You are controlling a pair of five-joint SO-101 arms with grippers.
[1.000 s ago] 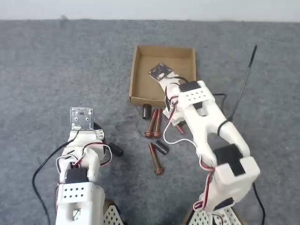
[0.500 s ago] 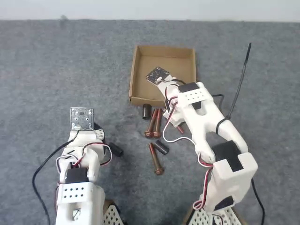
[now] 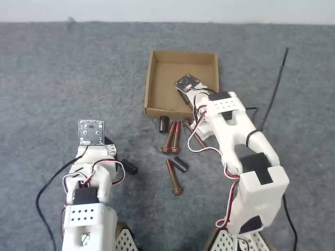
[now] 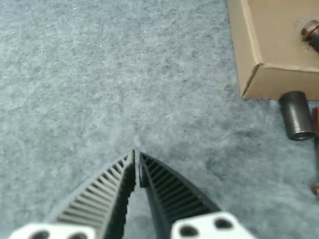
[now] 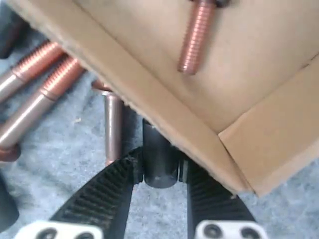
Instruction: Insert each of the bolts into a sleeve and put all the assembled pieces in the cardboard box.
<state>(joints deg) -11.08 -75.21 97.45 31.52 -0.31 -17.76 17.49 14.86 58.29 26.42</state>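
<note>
**Sleeve pickup.** The right gripper (image 5: 159,164) has a black sleeve (image 5: 160,174) between its jaws beside the near wall of the cardboard box (image 5: 119,82), jaws not yet closed onto it, probably for mating with the bolts (image 3: 172,137) lying left. The left gripper (image 4: 136,158) is hovering far left, closed and empty, keeping clear.

No legible text or numbers
</note>
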